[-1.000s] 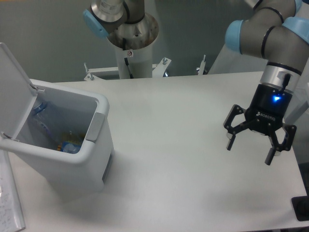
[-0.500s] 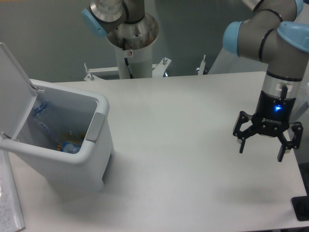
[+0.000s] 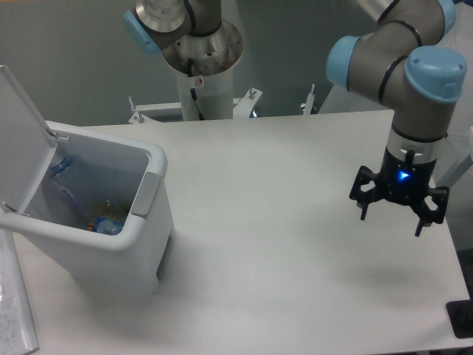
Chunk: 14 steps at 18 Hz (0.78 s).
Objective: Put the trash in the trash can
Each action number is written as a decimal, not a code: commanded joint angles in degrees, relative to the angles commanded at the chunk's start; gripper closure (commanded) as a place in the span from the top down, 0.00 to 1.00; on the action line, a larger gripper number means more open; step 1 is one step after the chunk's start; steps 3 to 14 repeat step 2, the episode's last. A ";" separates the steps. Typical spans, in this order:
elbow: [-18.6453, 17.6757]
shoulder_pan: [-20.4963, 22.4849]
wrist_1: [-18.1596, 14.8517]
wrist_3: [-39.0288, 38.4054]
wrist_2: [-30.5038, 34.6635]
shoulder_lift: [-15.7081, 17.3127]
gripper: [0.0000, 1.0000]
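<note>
The white trash can [image 3: 145, 219] stands at the left of the table with its flip lid [image 3: 21, 126] swung up and open. Inside it lies the trash: a crushed clear bottle with a bluish label [image 3: 60, 171] against the back wall and crumpled pieces with blue and yellow [image 3: 106, 224] near the bottom. My gripper [image 3: 392, 218] hangs open and empty above the right side of the table, far from the can, fingers pointing down.
The arm's grey pedestal [image 3: 201, 70] rises behind the table's far edge. A flat white sheet [image 3: 15, 310] lies at the lower left beside the can. A black object [image 3: 461, 318] sits at the bottom right corner.
The gripper has come down and rotated at the wrist over the right side of the table, its fingers now seen more end-on. The can and its contents have not moved.
</note>
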 joint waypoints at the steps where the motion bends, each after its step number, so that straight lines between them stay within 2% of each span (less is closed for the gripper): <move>1: -0.09 0.00 -0.70 0.62 0.96 0.09 1.00; 14: -0.09 -0.09 -1.15 1.32 1.67 0.09 1.00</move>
